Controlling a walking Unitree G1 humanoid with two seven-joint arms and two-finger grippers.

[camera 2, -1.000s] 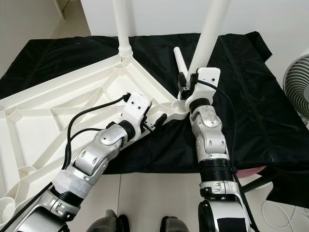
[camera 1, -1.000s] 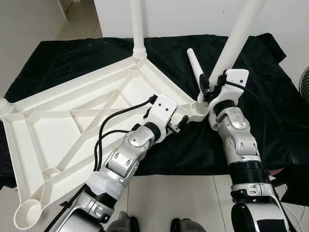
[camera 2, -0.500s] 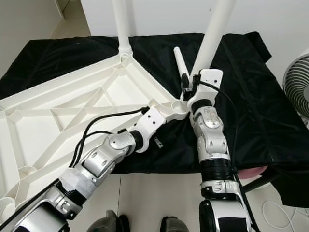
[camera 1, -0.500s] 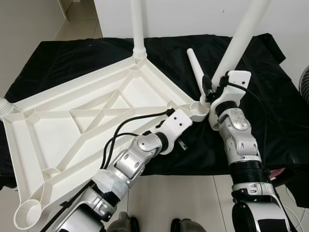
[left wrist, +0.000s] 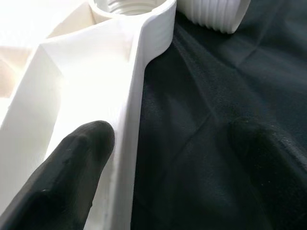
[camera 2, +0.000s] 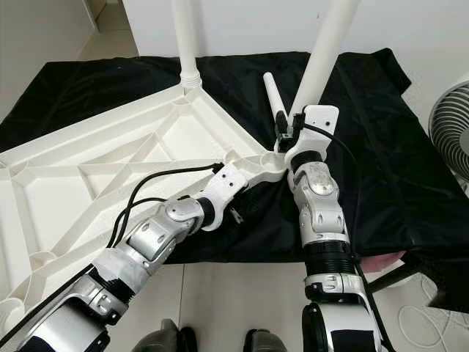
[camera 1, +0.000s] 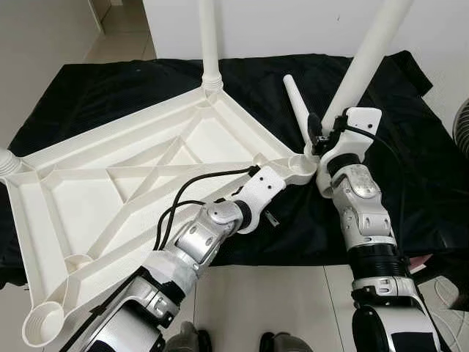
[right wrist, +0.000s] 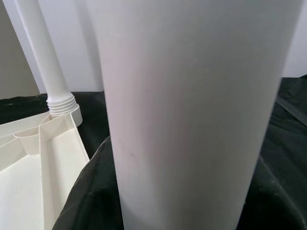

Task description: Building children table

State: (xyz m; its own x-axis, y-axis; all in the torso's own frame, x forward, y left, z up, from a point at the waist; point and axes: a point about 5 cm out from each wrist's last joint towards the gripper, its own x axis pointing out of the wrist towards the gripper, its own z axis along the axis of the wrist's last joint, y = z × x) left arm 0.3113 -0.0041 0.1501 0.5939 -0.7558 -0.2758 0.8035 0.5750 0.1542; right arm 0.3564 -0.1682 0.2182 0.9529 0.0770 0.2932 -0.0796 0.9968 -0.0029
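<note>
The right pincer grasps the white leg at the tabletop corner; the left pincer is released astride its rim.

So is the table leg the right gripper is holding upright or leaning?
Leaning. The table leg tilts up and to the robot's right from the right gripper, its threaded end beside the tabletop's corner socket, not in it.

- My left arm is silver, jointed, with looping black cables.
- My right arm is silver, with white wrist housing.
- My fingers are matte black.
</note>
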